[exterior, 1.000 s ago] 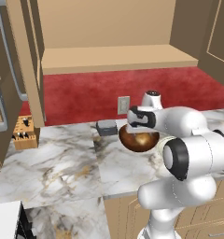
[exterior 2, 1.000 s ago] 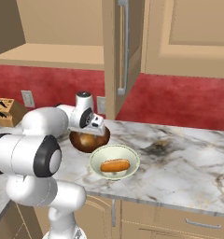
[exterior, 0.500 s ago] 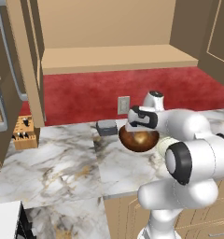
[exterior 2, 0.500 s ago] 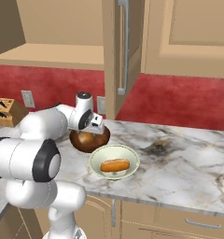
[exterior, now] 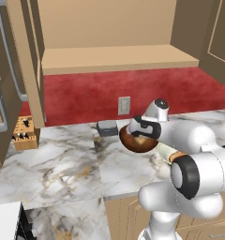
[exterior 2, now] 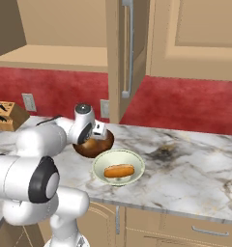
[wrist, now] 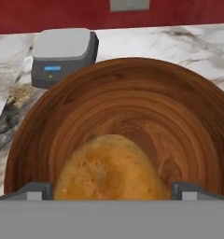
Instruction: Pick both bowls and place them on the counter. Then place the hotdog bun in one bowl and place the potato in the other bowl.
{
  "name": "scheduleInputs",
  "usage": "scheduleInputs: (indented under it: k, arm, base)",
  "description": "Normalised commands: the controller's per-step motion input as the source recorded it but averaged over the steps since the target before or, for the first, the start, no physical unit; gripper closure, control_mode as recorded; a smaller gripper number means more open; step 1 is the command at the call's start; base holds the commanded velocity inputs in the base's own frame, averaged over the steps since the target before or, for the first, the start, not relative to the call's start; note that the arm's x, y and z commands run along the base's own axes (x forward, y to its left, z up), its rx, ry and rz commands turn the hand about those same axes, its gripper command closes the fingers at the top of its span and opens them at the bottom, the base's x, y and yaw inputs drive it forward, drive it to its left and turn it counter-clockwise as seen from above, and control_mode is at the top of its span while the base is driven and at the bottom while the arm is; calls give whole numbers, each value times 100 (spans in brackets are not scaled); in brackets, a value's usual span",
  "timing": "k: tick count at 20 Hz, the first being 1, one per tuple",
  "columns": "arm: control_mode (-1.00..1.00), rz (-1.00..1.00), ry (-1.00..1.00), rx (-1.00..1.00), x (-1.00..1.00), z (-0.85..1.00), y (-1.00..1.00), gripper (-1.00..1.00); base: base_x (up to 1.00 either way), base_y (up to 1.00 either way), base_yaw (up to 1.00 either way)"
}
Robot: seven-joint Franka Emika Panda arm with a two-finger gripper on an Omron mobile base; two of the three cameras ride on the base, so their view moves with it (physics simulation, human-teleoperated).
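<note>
The potato (wrist: 109,170) sits inside the brown bowl (wrist: 132,112), low between the two finger tips (wrist: 37,190), which stand wide apart on either side of it. Whether the pads touch it I cannot tell. The gripper (exterior: 141,132) hangs over that bowl (exterior: 135,143) on the counter (exterior: 63,164), just in front of the red back wall. Beside the brown bowl, nearer the counter edge, the cream bowl (exterior 2: 101,169) holds the bun (exterior 2: 119,171). A small grey scale (wrist: 62,53) sits just behind the brown bowl, below a wall socket (exterior: 124,105). A knife block (exterior: 25,133) stands far off along the wall.
</note>
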Motion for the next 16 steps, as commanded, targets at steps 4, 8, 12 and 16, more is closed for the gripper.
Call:
scheduleInputs:
  k: [4,8,12,16]
  arm:
    - [-100,5,-5,5,-1,-12,3,-100]
    - [-100,4,18,2,3,0,3,-100]
    - [-100,7,27,0,6,11,1,-100]
    - [-100,7,4,0,1,37,1,-100]
  base:
    - [0,0,0]
    - [0,0,0]
    - [0,0,0]
    - [0,0,0]
